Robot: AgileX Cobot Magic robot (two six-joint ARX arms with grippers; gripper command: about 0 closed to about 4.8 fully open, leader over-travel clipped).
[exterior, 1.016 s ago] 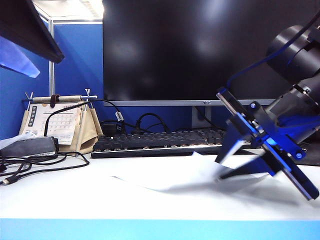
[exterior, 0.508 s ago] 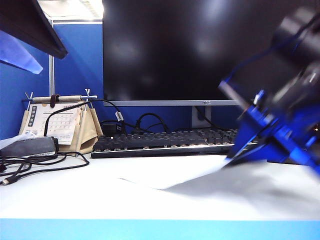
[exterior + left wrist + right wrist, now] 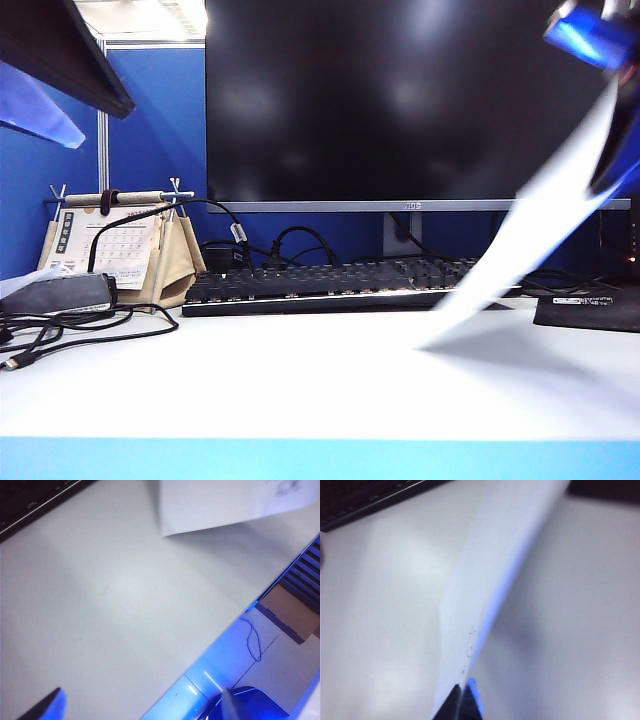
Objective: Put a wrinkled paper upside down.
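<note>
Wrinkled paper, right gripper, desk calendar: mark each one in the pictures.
wrinkled paper (image 3: 540,235), exterior view: middle of the lifted sheet.
right gripper (image 3: 462,700), right wrist view: fingertips shut on the paper's edge.
desk calendar (image 3: 110,245), exterior view: its printed page.

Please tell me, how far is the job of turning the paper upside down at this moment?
Done: the right gripper is shut on the paper and holds one edge high above the table.
In hand: the sheet hangs slanted, its low end at the table near the keyboard.
Left: turning it over, laying it down, letting go. The left gripper is open and holds nothing, apart from the sheet.
</note>
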